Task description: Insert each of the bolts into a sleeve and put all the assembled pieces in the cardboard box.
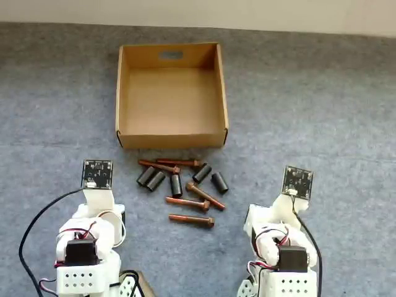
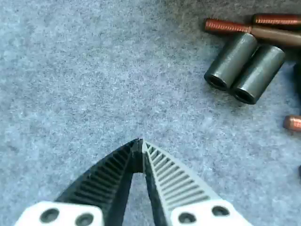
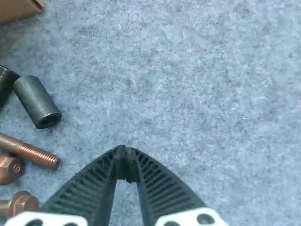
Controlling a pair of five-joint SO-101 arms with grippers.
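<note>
Grey carpet-like covering (image 1: 322,111) spreads under everything, and no assembly work is evident. On the left gripper (image 2: 141,145) the jaws are closed tip to tip with nothing between them, poised over bare covering. On the right gripper (image 3: 123,154) the condition is the same: closed and empty. 5 copper-coloured bolts (image 1: 192,219) and 5 dark sleeves (image 1: 176,185) lie loose in 1 cluster between the 2 grippers, to the inner side of each and slightly ahead. No bolt sits in a sleeve. Nearest the left gripper are 2 sleeves lying side by side and touching; nearest the right gripper is a single sleeve with bolts near it. Directly beyond the cluster the cardboard box (image 1: 172,141) stands open-topped and empty, farther from both grippers than any loose part. Assessment: parts appear heaped centrally so that either arm can reach them, with the box set just behind so that finished pieces travel a short way. Task judged at 0 of 5 complete.
</note>
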